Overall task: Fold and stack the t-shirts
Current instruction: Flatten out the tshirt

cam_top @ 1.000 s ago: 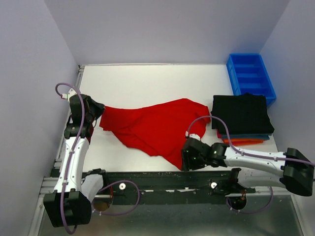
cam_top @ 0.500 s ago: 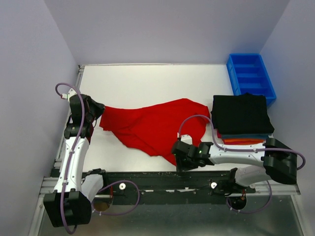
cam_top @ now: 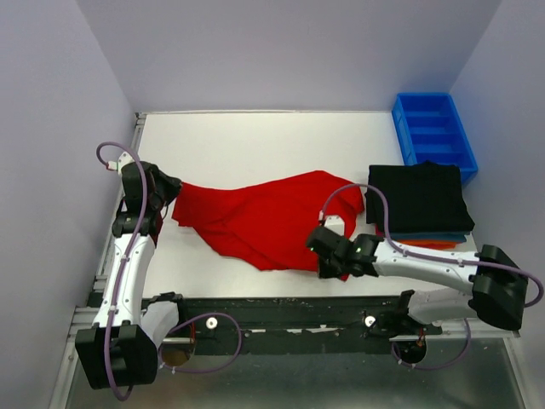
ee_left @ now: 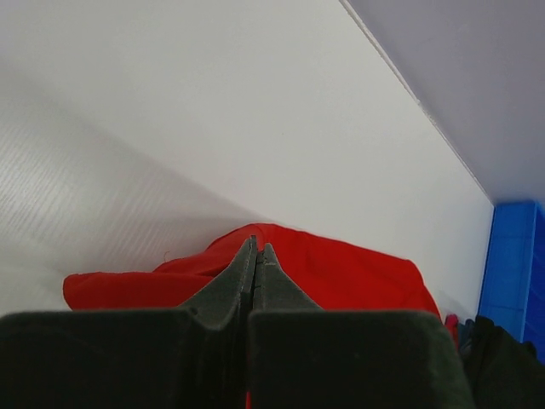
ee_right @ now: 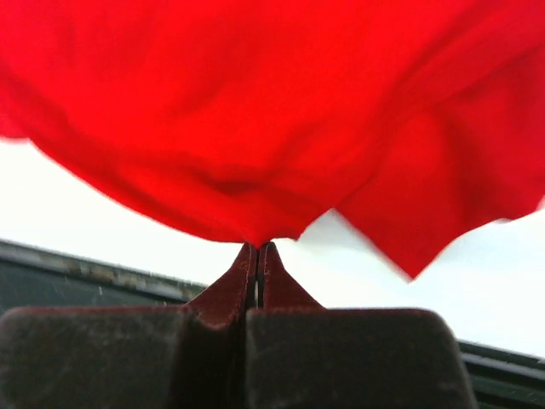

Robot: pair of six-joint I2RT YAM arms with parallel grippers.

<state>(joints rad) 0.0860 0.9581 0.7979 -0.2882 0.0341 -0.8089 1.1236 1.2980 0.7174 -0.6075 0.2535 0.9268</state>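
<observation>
1. The left gripper (ee_left: pixel 256 249) is clenched, its jaws pressed flat together with no gap, and it pinches the left edge of the red t-shirt (cam_top: pixel 255 217); red cloth bunches right at the closed tips
2. The right gripper (ee_right: pixel 257 249) is clamped just as tight, biting a fold at the shirt's near right hem, and the cloth fans out from its tips
3. The red t-shirt lies crumpled across the middle of the table (cam_top: pixel 255 145), spanning from one gripper to the other
4. The folded stack (cam_top: pixel 417 198) sits just to its right, black on top with blue and orange edges beneath, and the blue bin (cam_top: pixel 434 132) is behind it
</observation>
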